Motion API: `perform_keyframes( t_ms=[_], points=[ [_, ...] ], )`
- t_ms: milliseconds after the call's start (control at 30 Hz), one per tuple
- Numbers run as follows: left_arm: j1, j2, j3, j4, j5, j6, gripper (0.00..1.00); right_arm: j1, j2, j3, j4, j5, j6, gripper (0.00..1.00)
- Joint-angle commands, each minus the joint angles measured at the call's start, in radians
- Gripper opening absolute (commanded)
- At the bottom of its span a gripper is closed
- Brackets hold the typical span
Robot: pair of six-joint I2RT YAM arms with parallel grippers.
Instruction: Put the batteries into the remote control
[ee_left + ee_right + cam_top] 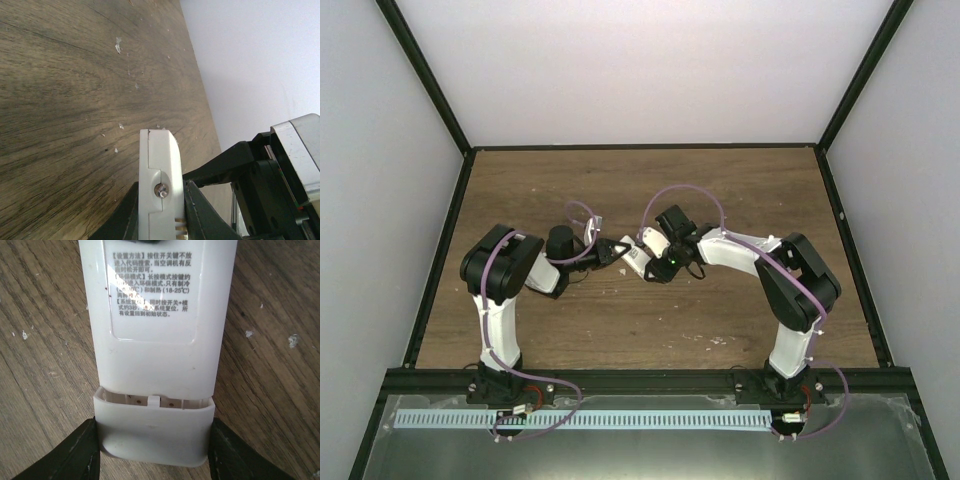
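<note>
The white remote control is above the table between both grippers. My left gripper is shut on it. In the left wrist view the remote shows edge-on, clamped between the black fingers of my left gripper. My right gripper is opening at the remote's other end. In the right wrist view the remote's back with its printed label faces the camera, and my right gripper's fingers are on either side of its lower end. A narrow gap runs across the back there. No orange-red batteries show in any view.
The brown wooden table has black rails along its sides and white walls beyond them. Small white crumbs lie scattered on the wood, and crumbs also show in the left wrist view. The right gripper's body sits close beside the left fingers.
</note>
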Motion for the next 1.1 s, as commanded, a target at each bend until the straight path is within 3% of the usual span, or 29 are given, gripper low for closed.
perform_keyframes(
  t_ms=[0, 1067],
  points=[
    [-0.007, 0.018, 0.000, 0.012, 0.005, 0.023, 0.00, 0.020, 0.019, -0.035, -0.015, 0.013, 0.011, 0.46],
    [-0.007, 0.014, -0.005, 0.018, 0.013, 0.022, 0.00, 0.021, 0.016, 0.024, -0.012, 0.044, -0.012, 0.56]
  ],
)
